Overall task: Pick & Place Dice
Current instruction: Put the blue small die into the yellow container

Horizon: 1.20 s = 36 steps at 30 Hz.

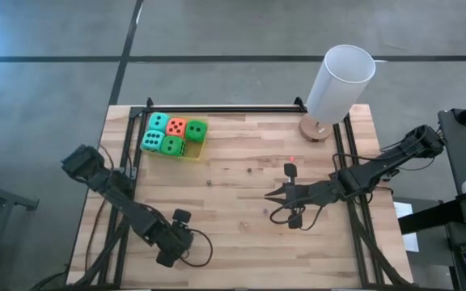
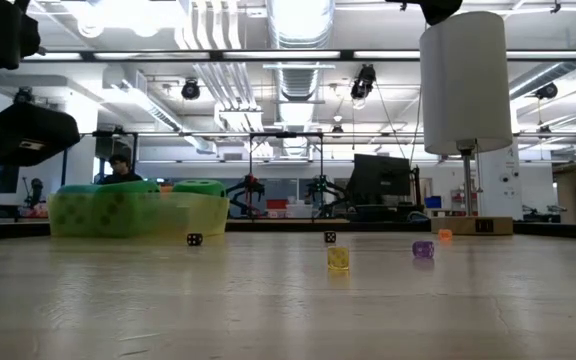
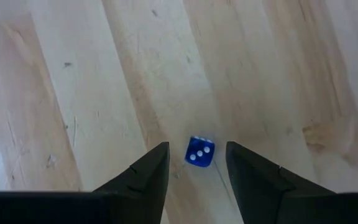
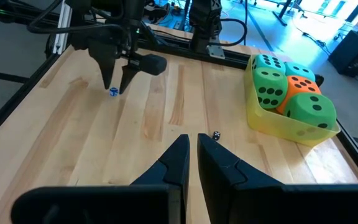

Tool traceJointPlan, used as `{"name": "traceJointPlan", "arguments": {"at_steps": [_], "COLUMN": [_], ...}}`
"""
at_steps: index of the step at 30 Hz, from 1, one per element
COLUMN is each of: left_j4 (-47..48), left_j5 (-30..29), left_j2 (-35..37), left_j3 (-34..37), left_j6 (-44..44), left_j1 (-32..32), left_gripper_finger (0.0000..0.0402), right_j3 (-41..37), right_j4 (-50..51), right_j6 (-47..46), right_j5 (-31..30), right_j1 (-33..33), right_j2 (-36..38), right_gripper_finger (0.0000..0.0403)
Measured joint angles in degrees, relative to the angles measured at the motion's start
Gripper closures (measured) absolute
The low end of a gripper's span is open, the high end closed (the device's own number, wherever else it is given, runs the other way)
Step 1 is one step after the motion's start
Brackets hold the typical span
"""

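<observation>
Five foam dice, two green, two teal and one orange-red, lie in the yellow tray at the far left. A small blue die with three white pips up rests on the wood near the table's front left. My left gripper points down over it, open, one finger on either side and clear of it; the right wrist view shows the same gripper and die. My right gripper hangs above the table's middle right, shut on nothing.
Small dice lie loose on the wood: black, black, yellow, purple, orange. A white cylinder on a round wooden foot stands at the far right. Bare wood lies between the arms.
</observation>
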State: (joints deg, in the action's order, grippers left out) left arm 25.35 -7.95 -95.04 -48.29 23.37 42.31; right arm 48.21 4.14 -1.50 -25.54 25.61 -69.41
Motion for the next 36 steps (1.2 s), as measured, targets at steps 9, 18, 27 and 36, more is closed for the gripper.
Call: {"name": "traceJointPlan", "arguments": {"at_steps": [9, 18, 27, 36], "left_j4": [-0.3, -0.3, -1.2, -1.8], "left_j5": [-0.6, -0.6, -0.6, -0.6], "left_j2": [0.0, 0.0, 0.0, 0.0], "left_j3": [0.0, 0.0, 1.1, 1.1], "left_j6": [1.1, 2.0, 2.1, 2.1], "left_j1": [0.0, 0.0, 0.0, 0.0], "left_gripper_finger": [0.0223, 0.0214, 0.0260, 0.0316], "right_j3": [0.0, 0.0, 0.0, 0.0], "right_j4": [0.0, 0.0, 0.0, 0.0], "right_j6": [0.0, 0.0, 0.0, 0.0], "right_j5": [0.0, 0.0, 0.0, 0.0], "right_j1": [0.0, 0.0, 0.0, 0.0], "right_j2": [0.0, 0.0, 0.0, 0.0], "right_gripper_finger": [0.0374, 0.0374, 0.0374, 0.0374]}}
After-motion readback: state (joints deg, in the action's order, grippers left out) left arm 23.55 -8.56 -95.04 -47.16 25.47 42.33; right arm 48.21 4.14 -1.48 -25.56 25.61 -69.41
